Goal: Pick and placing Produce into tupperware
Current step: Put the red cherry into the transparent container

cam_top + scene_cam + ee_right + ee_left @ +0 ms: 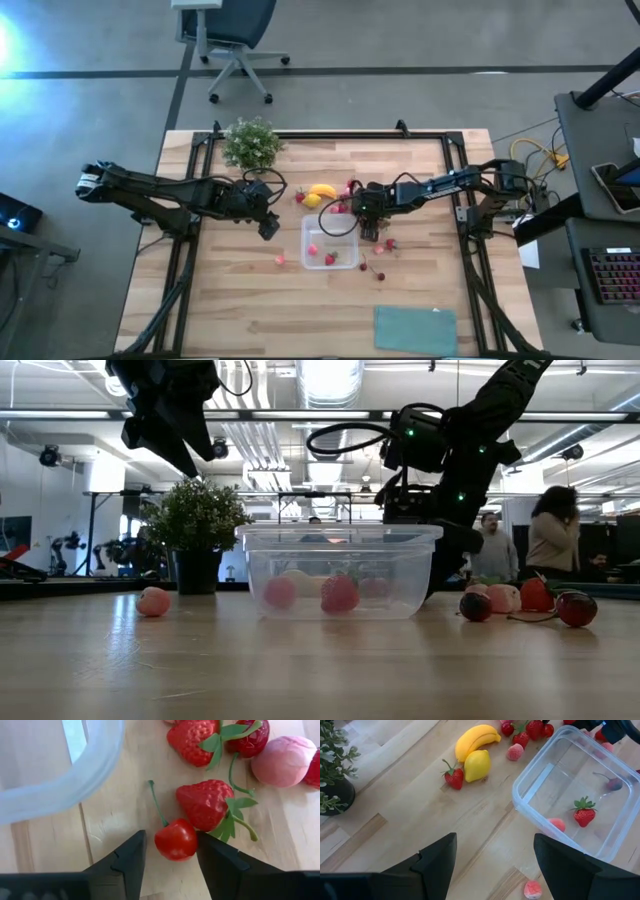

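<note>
The table carries the container at centre, holding a strawberry and one small fruit. The left gripper waits at the container's nine o'clock, jaws spread and empty. The right gripper, at two o'clock just outside the rim, has jaws spread around a cherry, not pinching it. Step in hand appears to be the pick: next, closing, lifting, carrying over the rim.

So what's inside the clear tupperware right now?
In the tupperware: a strawberry and a pink berry. Its far corner is cut off from the left wrist view.
</note>
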You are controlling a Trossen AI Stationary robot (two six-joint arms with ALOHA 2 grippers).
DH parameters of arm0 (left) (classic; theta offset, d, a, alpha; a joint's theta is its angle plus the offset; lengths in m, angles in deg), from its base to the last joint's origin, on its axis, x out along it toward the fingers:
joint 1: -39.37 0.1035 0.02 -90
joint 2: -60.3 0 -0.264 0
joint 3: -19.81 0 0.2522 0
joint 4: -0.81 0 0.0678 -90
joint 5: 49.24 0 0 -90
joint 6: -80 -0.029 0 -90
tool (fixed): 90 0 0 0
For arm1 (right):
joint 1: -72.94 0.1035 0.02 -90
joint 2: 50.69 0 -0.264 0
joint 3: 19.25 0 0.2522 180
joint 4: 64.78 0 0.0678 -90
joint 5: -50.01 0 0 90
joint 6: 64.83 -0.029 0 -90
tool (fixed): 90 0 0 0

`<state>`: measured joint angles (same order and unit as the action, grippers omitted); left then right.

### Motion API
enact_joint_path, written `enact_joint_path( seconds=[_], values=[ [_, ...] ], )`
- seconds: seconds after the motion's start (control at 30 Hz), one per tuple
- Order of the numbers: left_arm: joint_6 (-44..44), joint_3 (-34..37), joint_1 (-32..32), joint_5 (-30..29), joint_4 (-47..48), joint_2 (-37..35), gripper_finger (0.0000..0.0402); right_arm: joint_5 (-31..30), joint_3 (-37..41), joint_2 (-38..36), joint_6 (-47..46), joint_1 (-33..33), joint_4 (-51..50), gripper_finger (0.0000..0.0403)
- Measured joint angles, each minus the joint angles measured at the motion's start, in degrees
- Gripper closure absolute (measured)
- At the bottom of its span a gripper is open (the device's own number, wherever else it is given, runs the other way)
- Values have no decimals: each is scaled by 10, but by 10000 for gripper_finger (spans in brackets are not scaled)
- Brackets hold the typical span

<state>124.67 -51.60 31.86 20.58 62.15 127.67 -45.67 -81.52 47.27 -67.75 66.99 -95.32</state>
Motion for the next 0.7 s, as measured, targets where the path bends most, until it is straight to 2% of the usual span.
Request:
enact_joint_path(
  seconds=[0.3,0.7],
  values=[
    [0,0,0,0,0,0,151,-1,-4,0,0,0,-4,297],
    [0,0,0,0,0,0,151,-36,-34,-21,-8,-2,-25,288]
  ],
)
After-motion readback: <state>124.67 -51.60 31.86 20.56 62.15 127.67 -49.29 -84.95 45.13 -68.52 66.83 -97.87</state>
